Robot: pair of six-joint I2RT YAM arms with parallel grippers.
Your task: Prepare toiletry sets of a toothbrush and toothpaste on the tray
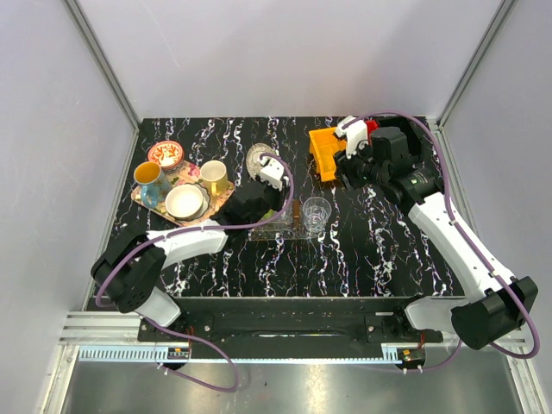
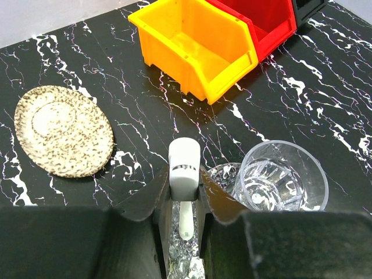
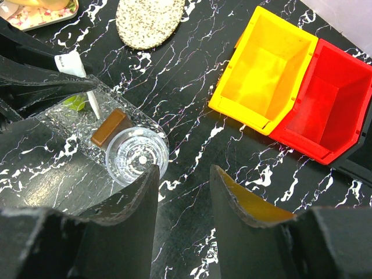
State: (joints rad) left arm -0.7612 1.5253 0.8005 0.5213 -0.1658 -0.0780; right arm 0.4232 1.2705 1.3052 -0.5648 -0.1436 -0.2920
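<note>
One toothbrush tight between left fingers over tray; right fingers spread apart.

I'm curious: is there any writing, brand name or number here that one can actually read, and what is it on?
No text reads clearly in any view.
toothbrush: faint dark marks across its white head, too blurred to read.
small sticker on the front rail: too small to read.
yellow bin, red bin, clear cup: no marking shows.

A lab booth: grey panel walls, aluminium posts, marbled table.
</note>
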